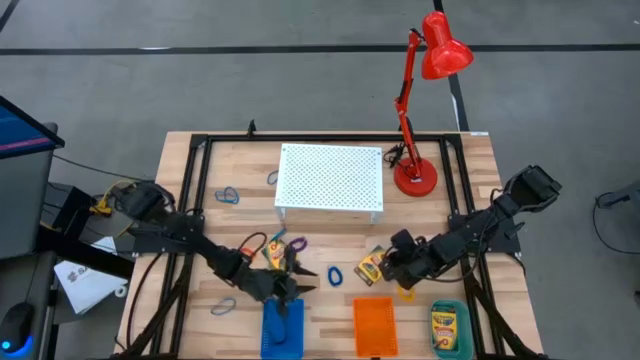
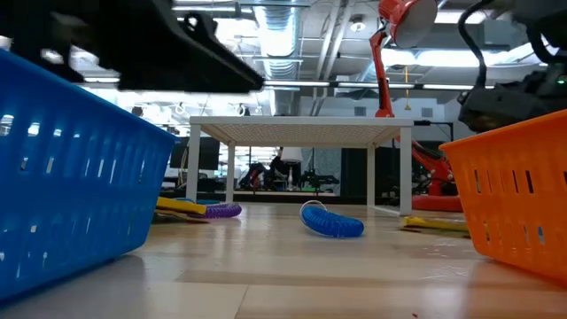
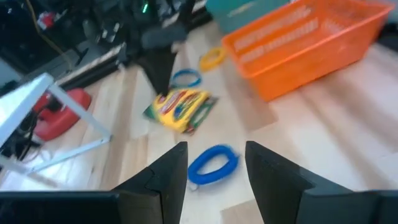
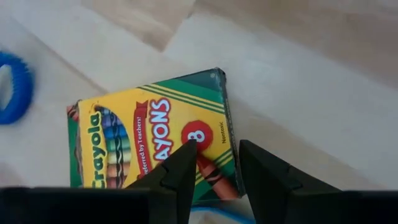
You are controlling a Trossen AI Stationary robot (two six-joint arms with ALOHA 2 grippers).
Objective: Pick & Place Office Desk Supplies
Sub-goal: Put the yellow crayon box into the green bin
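Observation:
A yellow-green crayon box [image 4: 149, 143] lies flat on the wooden table [image 1: 330, 240], right of centre [image 1: 371, 266]. My right gripper [image 4: 216, 149] points steeply down over the box's end, fingers open and a little apart; I cannot tell whether they touch it. A blue loop [image 3: 214, 165] lies flat on the table just ahead of my left gripper [image 3: 214, 152], which is open and held well above the table near the blue basket [image 1: 283, 325]. The high view shows the loop [image 1: 335, 275] to the right of that gripper [image 1: 298, 285]. A second crayon box [image 1: 273, 253] and a purple loop [image 1: 297, 243] lie beside the left arm.
An orange basket [image 1: 375, 325] stands at the near edge right of the blue one, with another crayon box [image 1: 445, 328] beyond it. A yellow loop [image 1: 405, 292] lies near the right gripper. The white perforated stand [image 1: 330, 180] and red lamp [image 1: 415, 175] are at the back. Loose loops lie left [image 1: 227, 196].

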